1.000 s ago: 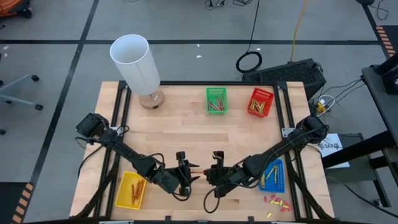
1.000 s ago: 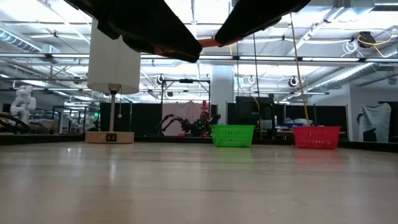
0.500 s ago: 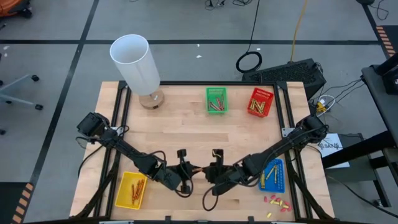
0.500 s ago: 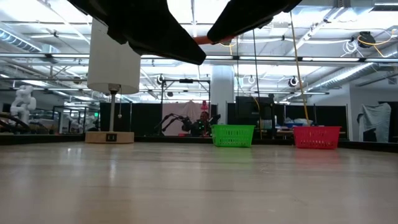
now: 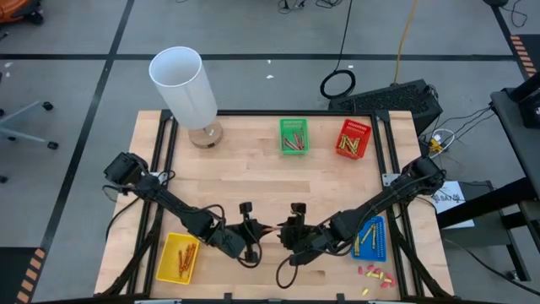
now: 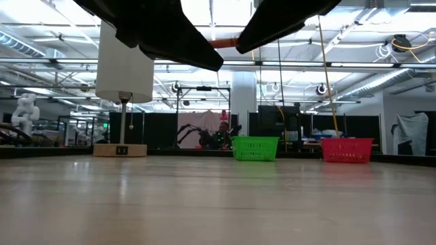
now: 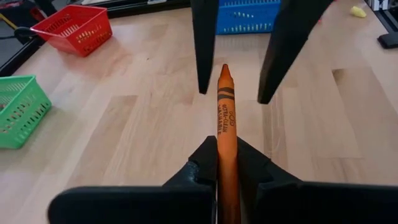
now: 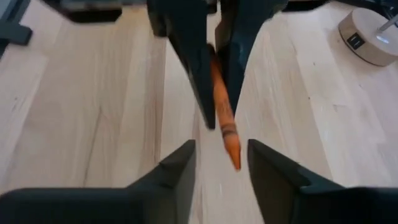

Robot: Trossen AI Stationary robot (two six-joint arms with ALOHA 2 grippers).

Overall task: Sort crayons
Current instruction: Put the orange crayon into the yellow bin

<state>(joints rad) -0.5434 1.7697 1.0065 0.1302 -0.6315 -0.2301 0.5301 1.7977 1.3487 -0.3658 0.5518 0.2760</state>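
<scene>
We see the left gripper [image 7: 227, 171] clamped on an orange crayon [image 7: 226, 134], held above the table's [image 5: 253, 160] near middle, its tip pointing between the right gripper's [image 8: 217, 165] spread fingers [image 8: 180, 171]. A second ago the left fingers stood wide and the right ones were pinched on that crayon; now the hold has changed sides. The crayon is a slim paper-wrapped stick with a cone tip. Around it lie pale wood planks, slotted plastic baskets in green [image 5: 294, 136], red [image 5: 353, 139], yellow [image 5: 178, 257] and blue [image 5: 369, 238] with crayons inside, a white cylinder lamp [image 5: 183, 87], and stubby bits [image 5: 374, 273] by the blue basket
</scene>
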